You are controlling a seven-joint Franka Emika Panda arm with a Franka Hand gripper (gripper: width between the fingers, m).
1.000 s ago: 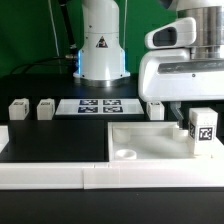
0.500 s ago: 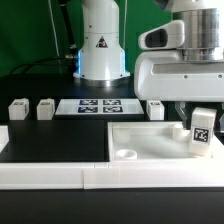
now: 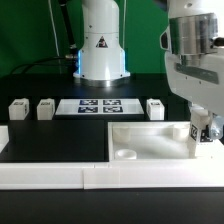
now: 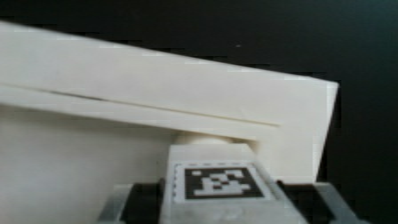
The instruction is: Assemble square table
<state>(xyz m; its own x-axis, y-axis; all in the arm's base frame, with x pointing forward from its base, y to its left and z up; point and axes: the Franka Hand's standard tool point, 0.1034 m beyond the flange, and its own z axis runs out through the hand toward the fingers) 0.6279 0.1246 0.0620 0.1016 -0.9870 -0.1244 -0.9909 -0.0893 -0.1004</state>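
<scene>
Our pincer (image 3: 207, 134), at the exterior view's lower right, is closed on a tagged leg (image 4: 217, 172) held upright. The square slab (image 3: 150, 142) lies just below, spreading toward the frame's centre. We judge the leg must be screwed in at the slab's right edge, though no socket shows there.

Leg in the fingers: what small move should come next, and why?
Probably a release of the leg. The fingers clamp the leg, its tag facing the wrist camera, over the corner of the slab at the exterior view's right. The socket beneath it is hidden, so alignment cannot be confirmed from these views.
</scene>
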